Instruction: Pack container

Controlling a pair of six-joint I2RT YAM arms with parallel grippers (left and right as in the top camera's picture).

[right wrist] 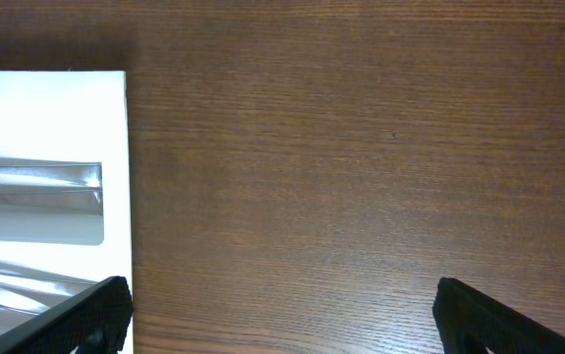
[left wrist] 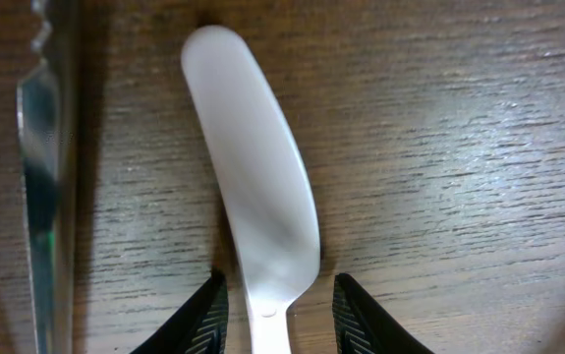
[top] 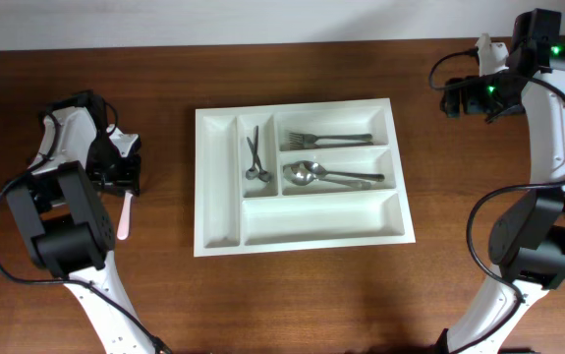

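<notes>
Left gripper [left wrist: 277, 305] jaws stand partly open astride the narrow neck of the white plastic utensil [left wrist: 257, 157], which lies flat on the worktop [right wrist: 361, 147], placed to pinch it there. Right gripper [right wrist: 282, 315] jaws hang wide open and empty beside the container [top: 321, 221] at mid-worktop.

- Table [top: 479, 147]: dark brown, fine streaked wood grain.
- Tray [top: 221, 187]: plain white.
- Forks [top: 326, 138], spoons [top: 326, 175]: bright silver.
- Plastic knife [left wrist: 262, 187], between left fingers [left wrist: 201, 320]: pale pinkish-white, no pattern.
- Steel knife [left wrist: 44, 197], left of those fingers: grey-silver, greenish glint.
- Left fingers: black, ridged.
- Right fingers [right wrist: 479, 315]: black.
- Arms [top: 557, 128]: black and white; green light [top: 555, 49] on the right one.
</notes>
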